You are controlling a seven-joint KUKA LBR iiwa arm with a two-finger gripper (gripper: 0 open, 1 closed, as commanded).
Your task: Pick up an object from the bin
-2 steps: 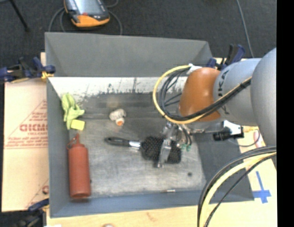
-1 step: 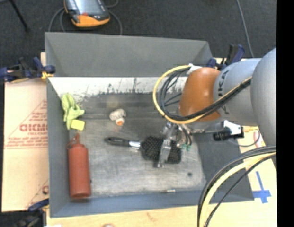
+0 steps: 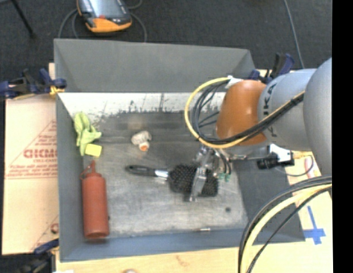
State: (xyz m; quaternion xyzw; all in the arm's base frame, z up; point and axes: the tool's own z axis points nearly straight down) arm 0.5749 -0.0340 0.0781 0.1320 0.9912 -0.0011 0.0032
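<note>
I'm seeing the tool [image 3: 200, 180] hanging over the head of the black hairbrush [image 3: 179, 178], four o'clock in the bin [image 3: 153, 73]; I'm not able to tell whether it is open or closed.

Blk brush [image 3: 177, 178], red bottle [image 3: 95, 203], yel-grn cloth [image 3: 84, 131].

One camera above the grey bin [image 3: 148, 67], looking down slightly sideways, whole bin framed, arm [image 3: 295, 107] at right

Soft even light, faint shadows
</note>
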